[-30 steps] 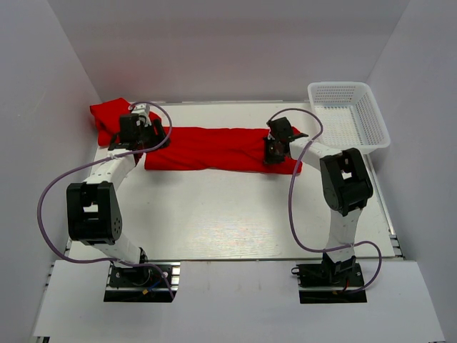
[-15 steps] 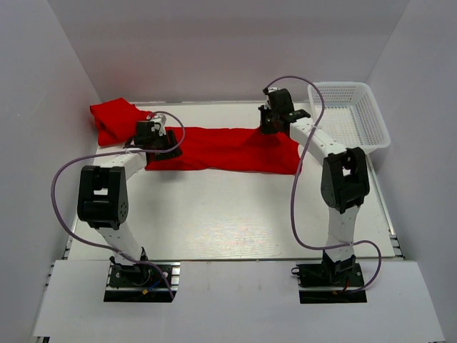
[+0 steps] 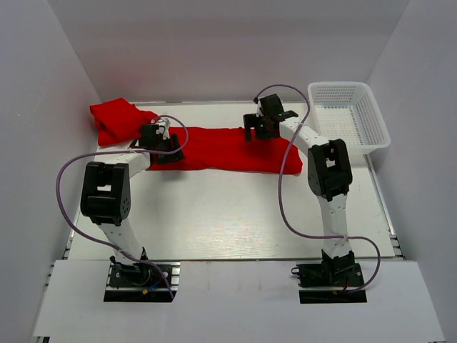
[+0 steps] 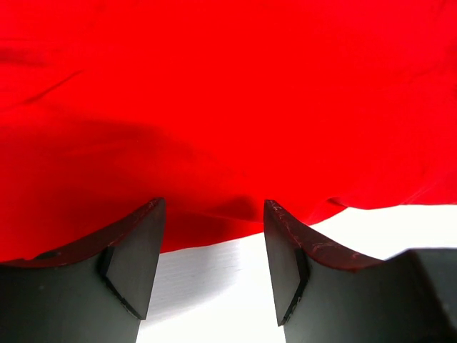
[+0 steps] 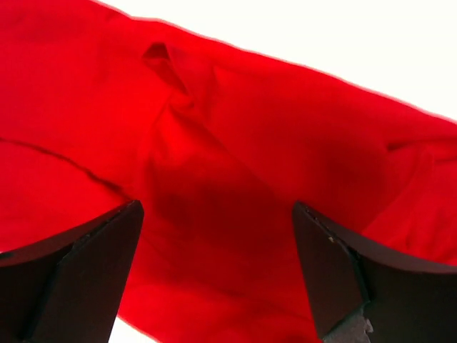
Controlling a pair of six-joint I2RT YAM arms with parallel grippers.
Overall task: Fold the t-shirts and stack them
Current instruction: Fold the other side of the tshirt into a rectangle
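Right tool [image 3: 255,128]: it has swung left along the far edge of the long t-shirt [image 3: 221,150] since half a second ago, and its elbow has pulled in toward the middle of the desk.
Right tool, grip: released. In the wrist view [image 5: 214,214] the fingers [image 5: 86,264] stand wide apart over creased red cloth and pinch nothing.
Left tool [image 3: 163,145]: nudged a touch to the right, and still at the left end of that shirt.
Left tool, grip: released too. The wrist view [image 4: 213,214] shows the fingers [image 4: 136,250] apart at the cloth's near hem, with white desk between them.
Long t-shirt: it lies stretched left to right across the far half of the desk, much as before.
Second t-shirt [image 3: 114,120]: bunched in the far left corner, unmoved.
Desk [image 3: 228,214]: a white top, with the arm bases along its near edge.
Basket [image 3: 350,118]: white mesh, at the far right corner.
Room: plain pale walls [image 3: 214,50] close in on three sides.
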